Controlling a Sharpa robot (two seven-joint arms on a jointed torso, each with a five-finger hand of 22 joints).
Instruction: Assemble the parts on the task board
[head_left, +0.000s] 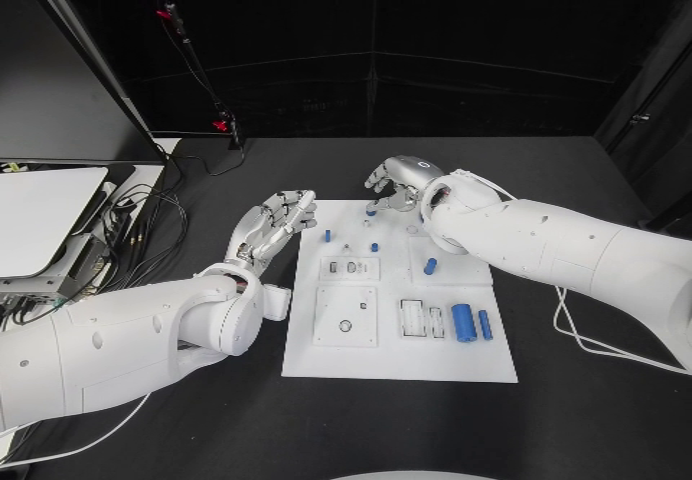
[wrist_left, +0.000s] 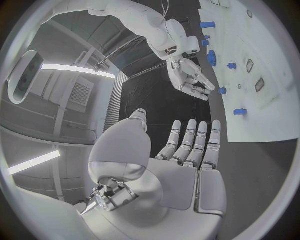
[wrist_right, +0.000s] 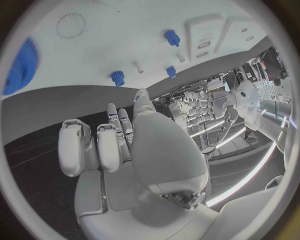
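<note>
The white task board lies mid-table. Small blue pegs stand on its far half, and two blue cylinders lie near its right edge. My left hand hovers just off the board's far left corner, fingers straight and apart, holding nothing; in the left wrist view its fingers point up, with the board off to the right. My right hand hangs over the board's far edge with fingers loosely bent and nothing in them. A blue gear and pegs lie ahead of it.
A white device and a tangle of cables sit at the table's left side. A black screen stands behind them. White recessed blocks and slots occupy the board's middle.
</note>
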